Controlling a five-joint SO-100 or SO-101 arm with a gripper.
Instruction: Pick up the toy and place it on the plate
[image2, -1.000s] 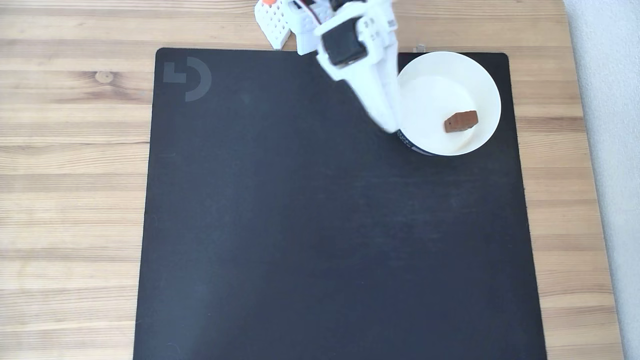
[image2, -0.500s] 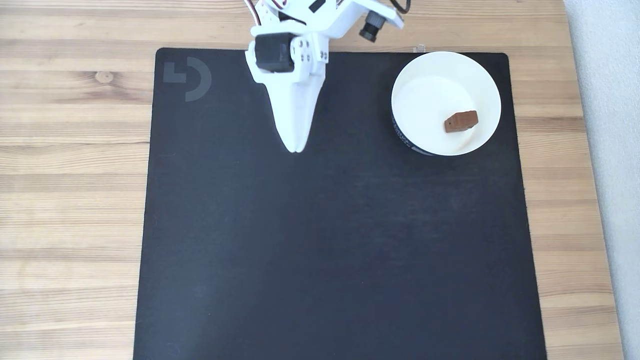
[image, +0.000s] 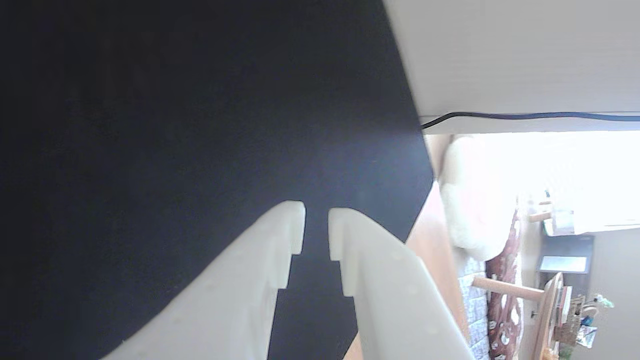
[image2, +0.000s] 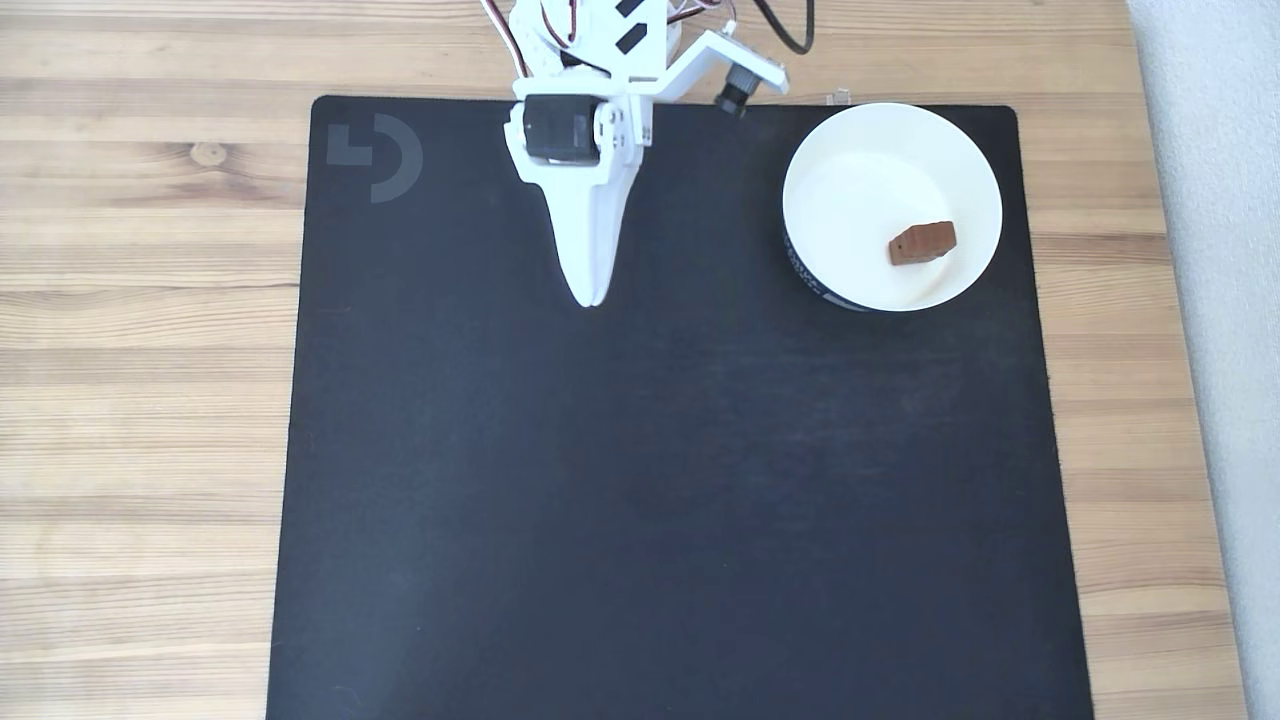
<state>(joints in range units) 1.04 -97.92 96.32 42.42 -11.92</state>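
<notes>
The reddish-brown toy (image2: 922, 243) lies inside the white plate (image2: 855, 195), right of its middle, at the mat's back right corner in the fixed view. My white gripper (image2: 592, 298) hangs over the black mat well to the left of the plate, pointing toward the front edge. Its fingers look pressed together there. In the wrist view the gripper (image: 316, 222) shows only a narrow slit between the fingers (image: 250, 280), with nothing held and bare mat beneath.
A large black mat (image2: 640, 480) covers most of the wooden table (image2: 140, 350). The arm's base (image2: 600, 40) stands at the back edge. A pale wall (image2: 1230, 300) runs along the right side. A black cable (image: 525, 116) crosses the wrist view.
The arm swung left from the plate's left rim to the mat's back middle, then settled with little further motion. The toy stayed in the plate.
</notes>
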